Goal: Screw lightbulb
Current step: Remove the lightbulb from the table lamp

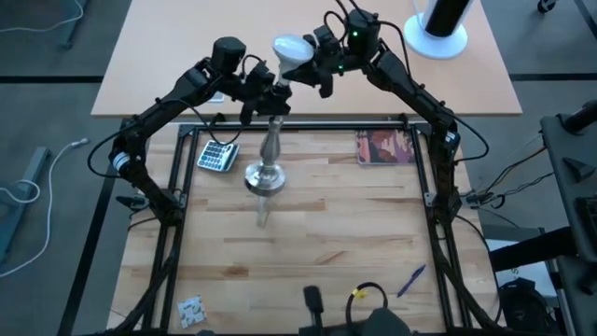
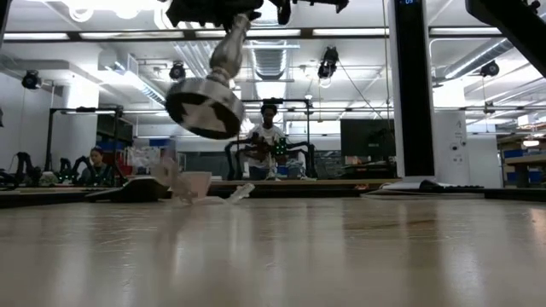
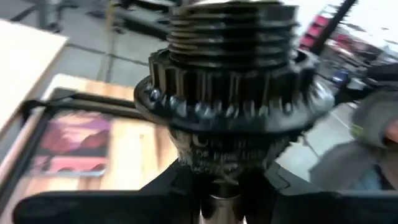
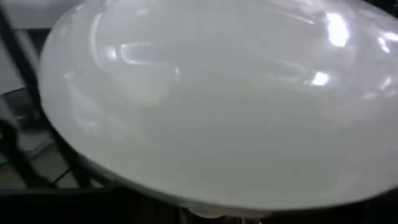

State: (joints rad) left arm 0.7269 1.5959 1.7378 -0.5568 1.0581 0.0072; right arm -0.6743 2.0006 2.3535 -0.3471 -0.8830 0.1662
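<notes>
Right gripper point(image 1: 312, 58) sits at upper centre of the high view, fingers closed around the lightbulb point(image 1: 291, 51), whose frosted white dome fills the right wrist view, smooth and glossy with lamp glints. Just left of it, the left gripper point(image 1: 266, 93) clamps the neck of the silver stand point(image 1: 266, 159), holding it tilted in the air; in the low view its round metal base floats at upper left, well clear of the table point(image 1: 308, 243). The black socket point(image 3: 230, 81) looms in the left wrist view, ribbed, threaded, hard plastic.

The risk now is cross-threading, I'd say: both pieces hang mid-air, so any tilt between the bulb's base and the socket could jam the threads. The glossy bulb may also slip under twist, and squeezing harder could crack it. The heavy-looking stand might swing in that narrow grip.
</notes>
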